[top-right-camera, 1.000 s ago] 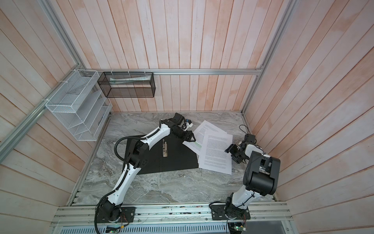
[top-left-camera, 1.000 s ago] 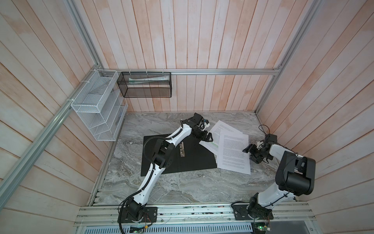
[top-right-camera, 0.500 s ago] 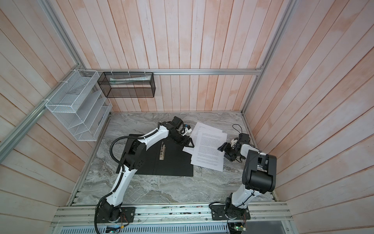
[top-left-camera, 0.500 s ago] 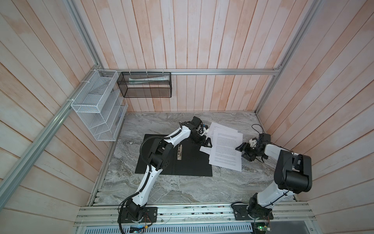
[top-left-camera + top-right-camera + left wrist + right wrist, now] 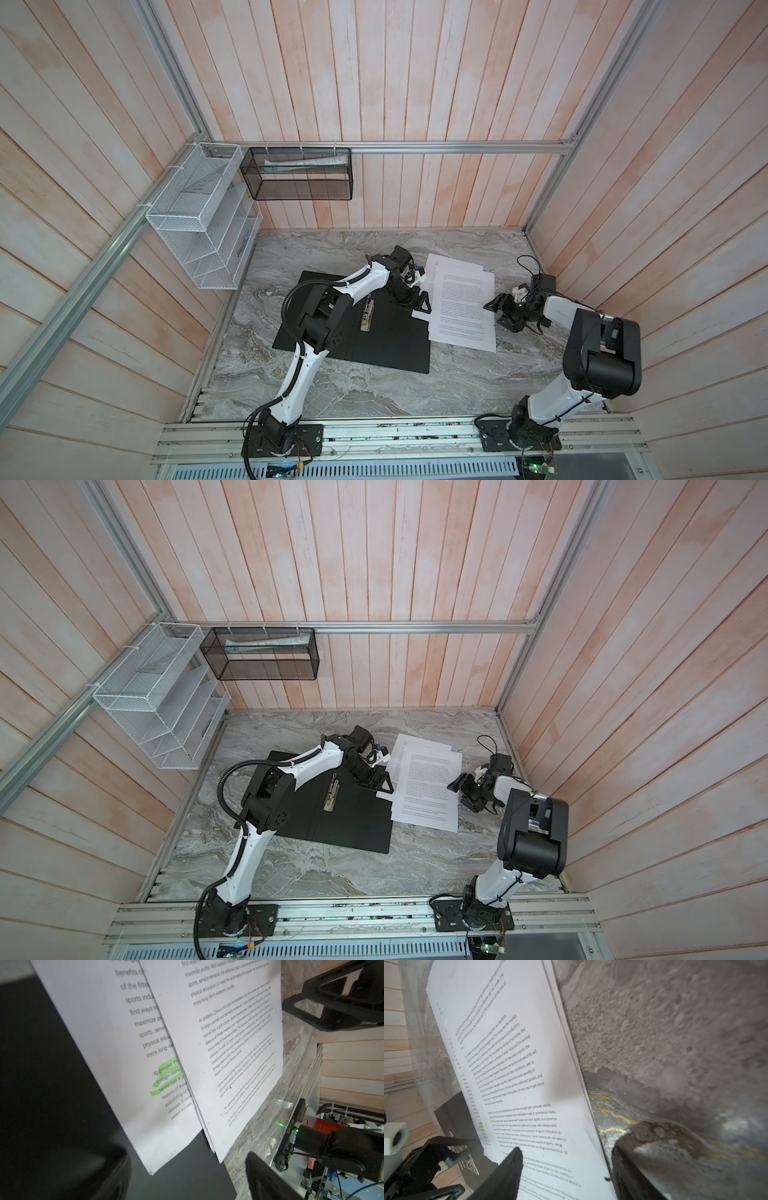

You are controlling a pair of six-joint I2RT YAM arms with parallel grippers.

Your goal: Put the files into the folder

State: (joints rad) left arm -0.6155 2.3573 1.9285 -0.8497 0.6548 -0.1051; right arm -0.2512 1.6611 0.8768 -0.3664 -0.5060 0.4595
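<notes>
The folder (image 5: 353, 332) lies open on the marble table, black inside up, with its spine clip (image 5: 367, 316) showing. The files (image 5: 461, 307), white printed sheets fanned a little, lie to its right with their left edge overlapping the folder. My left gripper (image 5: 417, 298) is open low over that overlap; in the left wrist view a sheet corner and the black folder (image 5: 52, 1084) lie ahead of its fingers (image 5: 268, 1180). My right gripper (image 5: 503, 312) is open at the files' right edge. In the right wrist view one finger is over the files (image 5: 519, 1064) and the other over the table.
A white wire mesh rack (image 5: 203, 220) hangs on the left wall. A black mesh basket (image 5: 297, 174) hangs on the back wall. The wooden right wall stands close behind the right arm (image 5: 598, 349). Bare marble table (image 5: 374, 390) stretches toward the front rail.
The files have slid left, still over the folder's right edge, with the right gripper following. The folder has shifted slightly left. The left gripper has moved nearer along the files' left edge.
</notes>
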